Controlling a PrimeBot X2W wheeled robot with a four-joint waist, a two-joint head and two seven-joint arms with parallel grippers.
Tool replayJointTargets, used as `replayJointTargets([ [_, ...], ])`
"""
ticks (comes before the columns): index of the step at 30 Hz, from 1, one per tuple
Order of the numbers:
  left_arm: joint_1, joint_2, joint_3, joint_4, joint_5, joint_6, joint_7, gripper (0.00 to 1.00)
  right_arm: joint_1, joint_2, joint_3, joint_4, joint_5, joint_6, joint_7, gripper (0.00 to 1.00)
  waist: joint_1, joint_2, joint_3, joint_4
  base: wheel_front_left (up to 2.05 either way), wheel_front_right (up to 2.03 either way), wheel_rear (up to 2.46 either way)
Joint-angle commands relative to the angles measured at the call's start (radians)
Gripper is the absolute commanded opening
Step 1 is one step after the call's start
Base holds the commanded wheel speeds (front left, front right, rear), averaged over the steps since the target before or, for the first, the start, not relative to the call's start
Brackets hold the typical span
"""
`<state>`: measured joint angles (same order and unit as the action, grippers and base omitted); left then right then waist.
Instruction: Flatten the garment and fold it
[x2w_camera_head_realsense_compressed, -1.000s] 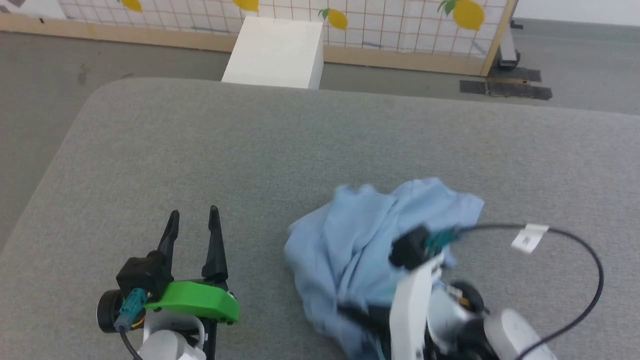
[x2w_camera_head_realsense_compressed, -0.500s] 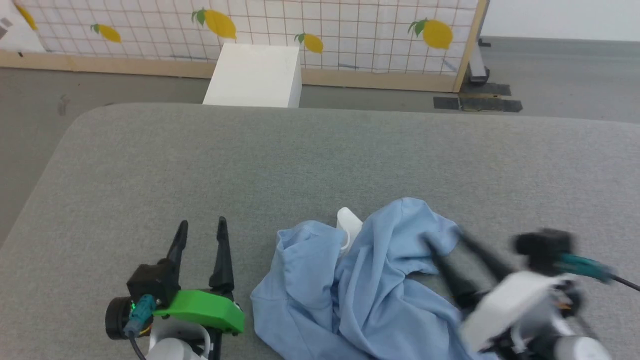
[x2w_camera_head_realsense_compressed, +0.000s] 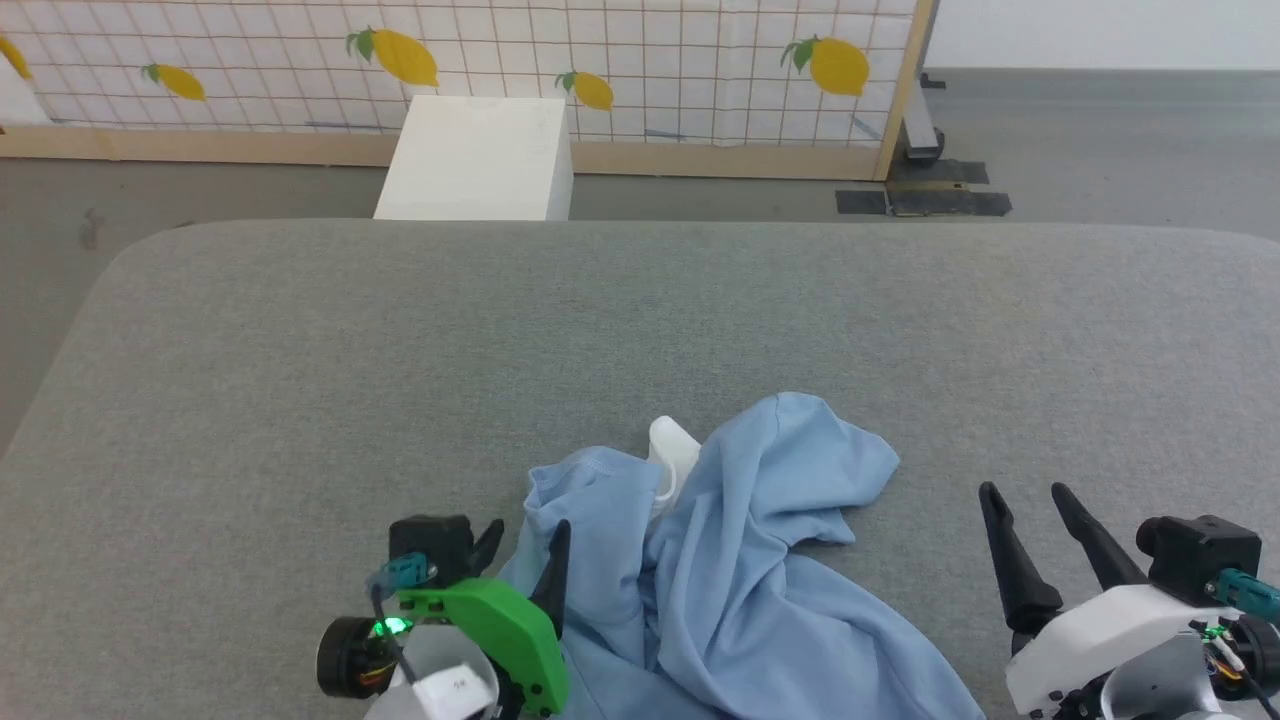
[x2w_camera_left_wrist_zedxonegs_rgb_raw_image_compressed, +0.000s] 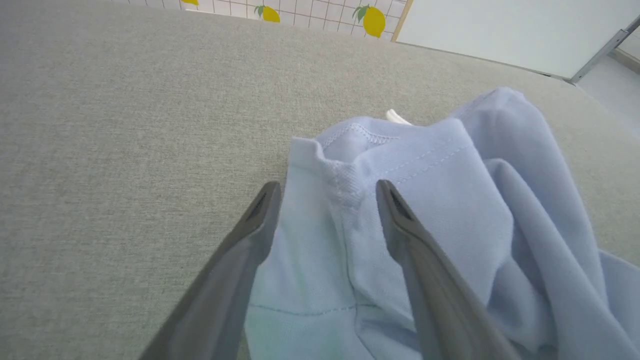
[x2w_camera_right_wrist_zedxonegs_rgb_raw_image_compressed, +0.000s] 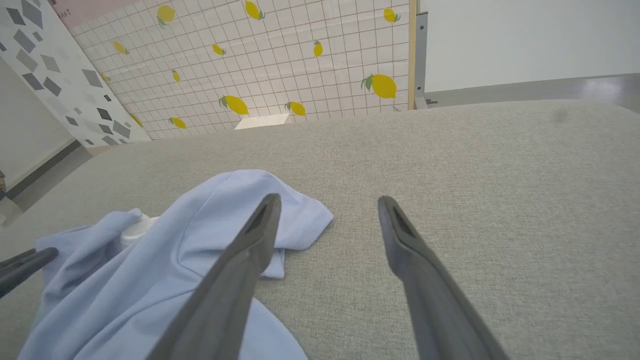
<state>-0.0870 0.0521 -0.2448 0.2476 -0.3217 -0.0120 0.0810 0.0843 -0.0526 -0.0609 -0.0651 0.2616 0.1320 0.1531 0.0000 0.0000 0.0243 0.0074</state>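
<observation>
The garment (x2w_camera_head_realsense_compressed: 740, 560) lies crumpled in a heap on the near part of a wide grey upholstered surface (x2w_camera_head_realsense_compressed: 400, 330), between the two arms and nearer the left one. It is light blue, bunched into thick folds, with one hemmed flap reaching toward the far right. A small white section (x2w_camera_head_realsense_compressed: 672, 455) pokes up from the folds near the heap's far edge. The left gripper (x2w_camera_head_realsense_compressed: 527, 540) sits at the heap's left edge with its two dark fingers spread. In the left wrist view the left gripper (x2w_camera_left_wrist_zedxonegs_rgb_raw_image_compressed: 327, 185) straddles a stitched ridge of the garment (x2w_camera_left_wrist_zedxonegs_rgb_raw_image_compressed: 450, 190), cloth lying between and under the fingers, which are not pinching it. The white section (x2w_camera_left_wrist_zedxonegs_rgb_raw_image_compressed: 397, 116) peeks out just beyond that ridge. The right gripper (x2w_camera_head_realsense_compressed: 1023, 490) is to the right of the heap, apart from it, over bare upholstery, fingers spread and holding nothing. Its own view shows the right gripper (x2w_camera_right_wrist_zedxonegs_rgb_raw_image_compressed: 329, 198) wide, with the garment (x2w_camera_right_wrist_zedxonegs_rgb_raw_image_compressed: 150, 260) off to the left. Beyond the surface a white box (x2w_camera_head_realsense_compressed: 470, 160) stands on the floor before a lemon-patterned screen (x2w_camera_head_realsense_compressed: 650, 60). Its top looks plain, and I cannot tell what, if anything, it holds.
</observation>
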Motion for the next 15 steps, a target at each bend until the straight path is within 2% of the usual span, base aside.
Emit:
replayJointTargets([
  [1, -0.024, 0.001, -0.006, -0.006, -0.010, -0.002, 0.027, 1.00, -0.006, 0.002, 0.006, 0.005, 0.013, -0.001, -0.009, 1.00, 0.0000, 0.0000, 0.007, -0.009, 0.00, 0.00, 0.00],
  [7, -0.048, 0.005, -0.027, -0.018, -0.037, -0.010, 0.160, 1.00, -0.029, 0.002, 0.014, 0.014, 0.032, -0.001, -0.020, 1.00, 0.0000, 0.0000, 0.027, -0.020, 0.00, 0.00, 0.00],
  [8, -0.055, 0.009, -0.034, -0.020, -0.036, -0.014, 0.177, 0.22, -0.030, 0.002, 0.015, 0.017, 0.032, -0.001, -0.022, 1.00, 0.0000, 0.0000, 0.030, -0.021, 0.00, 0.00, 0.00],
  [9, -0.059, 0.011, -0.039, -0.022, -0.036, -0.019, 0.186, 0.00, -0.032, 0.002, 0.016, 0.019, 0.032, -0.001, -0.022, 1.00, 0.0000, 0.0000, 0.032, -0.020, 0.00, 0.00, 0.00],
  [11, -0.074, 0.014, -0.046, -0.034, -0.035, -0.031, 0.179, 0.00, -0.035, 0.002, 0.016, 0.024, 0.035, -0.001, -0.026, 1.00, 0.0000, 0.0000, 0.038, -0.017, 0.00, 0.00, 0.00],
  [15, -0.106, 0.013, -0.007, -0.070, -0.026, -0.007, 0.057, 0.00, -0.039, 0.002, 0.011, 0.029, 0.039, -0.001, -0.033, 1.00, 0.0000, 0.0000, 0.046, 0.003, 0.00, 0.00, 0.00],
])
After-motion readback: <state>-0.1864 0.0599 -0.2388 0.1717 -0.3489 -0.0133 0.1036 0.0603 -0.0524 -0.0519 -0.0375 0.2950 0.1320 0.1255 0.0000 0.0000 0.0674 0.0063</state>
